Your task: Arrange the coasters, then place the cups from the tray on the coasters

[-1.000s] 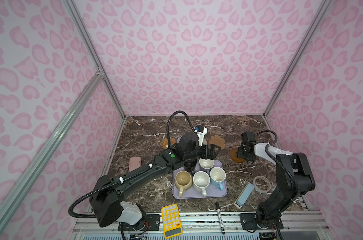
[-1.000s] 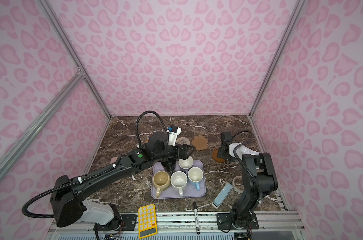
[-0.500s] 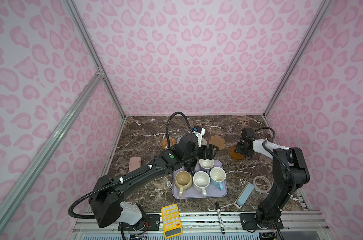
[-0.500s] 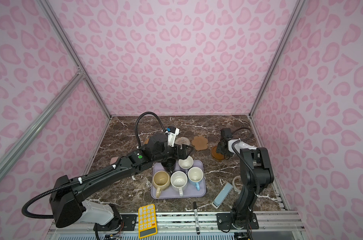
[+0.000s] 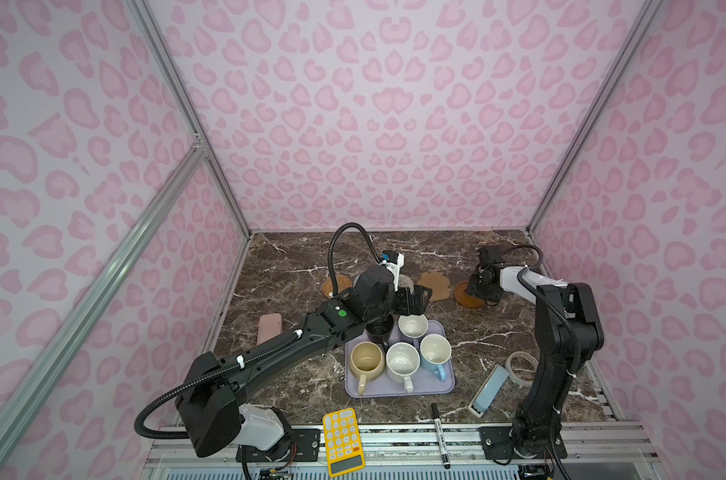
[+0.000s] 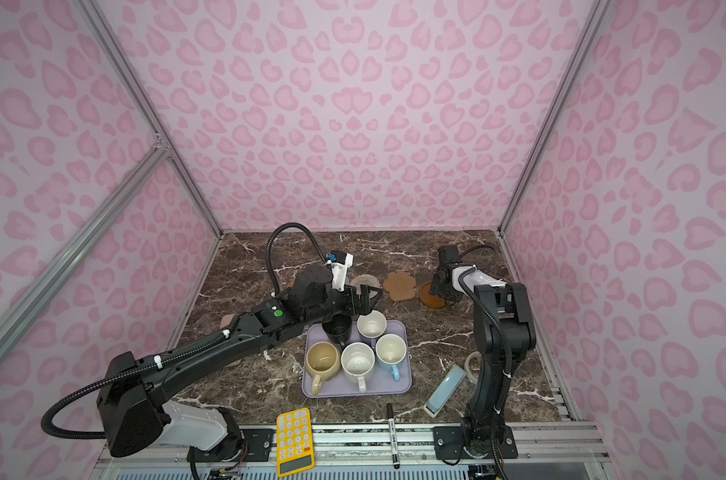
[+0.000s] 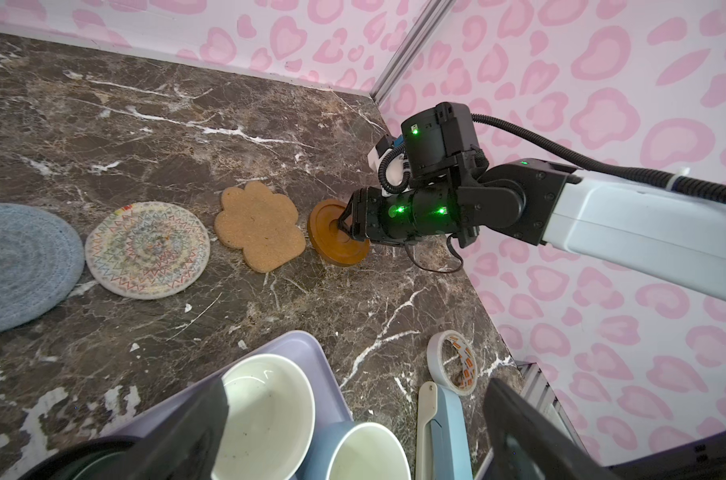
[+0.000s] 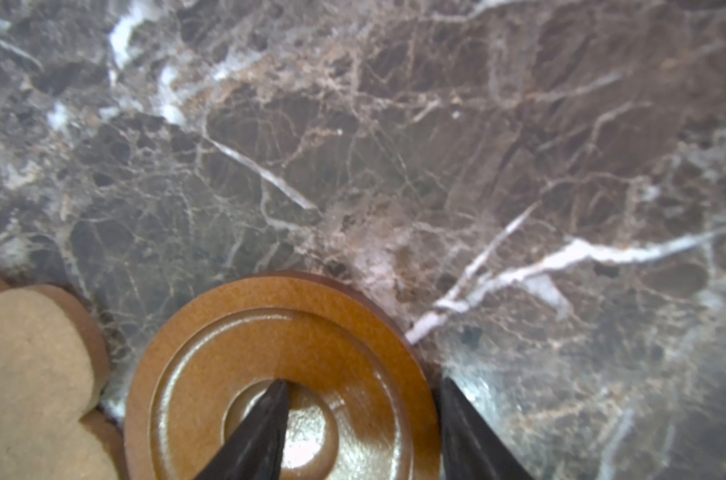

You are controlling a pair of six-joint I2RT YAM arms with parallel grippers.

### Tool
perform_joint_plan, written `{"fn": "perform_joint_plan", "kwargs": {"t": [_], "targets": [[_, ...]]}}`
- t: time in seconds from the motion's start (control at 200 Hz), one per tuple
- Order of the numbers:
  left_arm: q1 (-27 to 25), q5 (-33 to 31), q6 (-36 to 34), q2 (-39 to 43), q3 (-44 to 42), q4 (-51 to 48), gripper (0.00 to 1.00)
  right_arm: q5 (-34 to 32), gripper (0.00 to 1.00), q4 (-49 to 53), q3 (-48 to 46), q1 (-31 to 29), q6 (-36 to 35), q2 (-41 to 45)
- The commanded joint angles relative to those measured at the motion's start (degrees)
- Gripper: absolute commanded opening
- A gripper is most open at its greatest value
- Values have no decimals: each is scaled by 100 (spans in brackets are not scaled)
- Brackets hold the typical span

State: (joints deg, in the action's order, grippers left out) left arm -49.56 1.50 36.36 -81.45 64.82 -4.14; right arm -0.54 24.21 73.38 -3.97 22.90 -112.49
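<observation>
The right gripper (image 8: 363, 382) is positioned astride the rim of the brown wooden coaster (image 8: 270, 332). One finger is over the centre recess and the other is just outside the rim. The jaws stand apart; whether they clamp the rim cannot be determined. In both top views this coaster lies flat, right of centre, just right of the flower-shaped coaster (image 5: 436, 284). The left gripper (image 5: 414, 300) is spread wide and empty, above the upper edge of the tray (image 5: 436, 386). All five cups (image 5: 402, 362) stand on the tray, lower centre.
</observation>
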Motion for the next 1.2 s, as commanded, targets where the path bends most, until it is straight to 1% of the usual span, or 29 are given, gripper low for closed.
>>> {"fn": "perform_joint_plan", "kwargs": {"t": [0.0, 0.2, 0.44, 0.475, 0.54, 0.63, 0.705, 0.755, 0.865, 1.025, 1.085, 1.135, 1.195], "targets": [[19, -26, 3, -41, 12, 175, 97, 27, 58, 206, 146, -45, -57, -154], [48, 35, 16, -90, 22, 210, 97, -138, 58, 312, 370, -55, -98, -317], [111, -9, -48, 18, 9, 132, 97, -165, 58, 258, 407, -98, -170, -194], [129, -10, -50, 53, -13, 124, 97, -190, 60, 235, 391, -114, -195, -131], [146, -24, -60, 132, -47, 66, 97, -271, 66, 216, 387, -147, -247, 6], [202, -62, -230, 327, -62, -108, 97, -228, 70, 313, 453, -203, -328, 188], [270, -273, -386, 567, -50, -382, 97, -388, 78, 378, 424, -311, -379, 391], [315, -400, -418, 788, -118, -486, 97, -532, 82, 436, 368, -396, -428, 561], [358, -666, -391, 1298, -392, -585, 97, -772, 87, 656, 278, -654, -597, 1021], [361, -1579, -118, 2073, -772, -851, 97, -1091, 91, 620, -171, -1211, -830, 2164], [365, -1859, -60, 2347, -906, -920, 97, -1098, 92, 515, -443, -1466, -857, 2675], [362, -1931, -97, 2558, -1029, -922, 97, -1087, 94, 414, -695, -1693, -893, 3095], [366, -1998, -105, 2755, -1152, -1008, 97, -831, 95, 321, -968, -1928, -1127, 3570]]}}
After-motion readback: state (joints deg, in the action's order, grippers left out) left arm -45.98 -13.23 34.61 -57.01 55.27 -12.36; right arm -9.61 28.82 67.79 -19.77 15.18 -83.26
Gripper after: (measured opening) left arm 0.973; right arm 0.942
